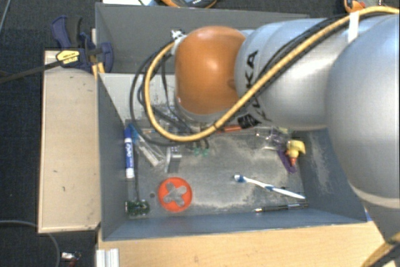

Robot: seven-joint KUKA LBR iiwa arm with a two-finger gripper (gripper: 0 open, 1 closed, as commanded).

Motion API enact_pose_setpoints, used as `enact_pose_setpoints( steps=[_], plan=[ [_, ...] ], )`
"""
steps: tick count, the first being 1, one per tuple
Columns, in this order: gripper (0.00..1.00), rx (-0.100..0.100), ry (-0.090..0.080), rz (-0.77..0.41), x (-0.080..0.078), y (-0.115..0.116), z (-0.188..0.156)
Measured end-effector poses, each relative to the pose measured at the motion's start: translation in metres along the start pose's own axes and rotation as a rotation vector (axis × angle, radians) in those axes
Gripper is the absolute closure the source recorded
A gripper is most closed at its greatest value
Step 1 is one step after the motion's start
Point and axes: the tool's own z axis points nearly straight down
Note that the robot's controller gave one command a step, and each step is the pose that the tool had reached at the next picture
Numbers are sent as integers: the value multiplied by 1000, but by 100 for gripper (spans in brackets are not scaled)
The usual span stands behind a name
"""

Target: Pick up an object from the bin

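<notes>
Under the arm's glossy orange dome, the gripper sits low at the left of the grey metal bin, near a slim blue marker and a round orange disc. Whether it is open or closed, or holding anything, cannot be told.

The arm and orange cover are hiding the bin's far floor. The dark object in the lower-left corner is appearing too small to identify

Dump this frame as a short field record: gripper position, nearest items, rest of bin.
gripper: low in the bin's left part, under the orange wrist cover
grip state: cannot tell
nearest: blue marker along the left wall; orange round disc just below the gripper in view
rest: white-and-blue toothbrush, black pen, yellow-and-purple piece at right; small dark item in bottom-left corner
</notes>
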Motion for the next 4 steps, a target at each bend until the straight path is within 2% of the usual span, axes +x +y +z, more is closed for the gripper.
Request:
enact_pose_setpoints(
  steps=[1, 2, 3, 4],
  plan=[
    [0, 3, 7, 296, -12, 13, 105],
    [0, -3, -5, 368, -10, 22, 39],
    [0, 4, 5, 394, -31, -9, 72],
    [0, -4, -2, 645, -22, 8, 102]
  ],
)
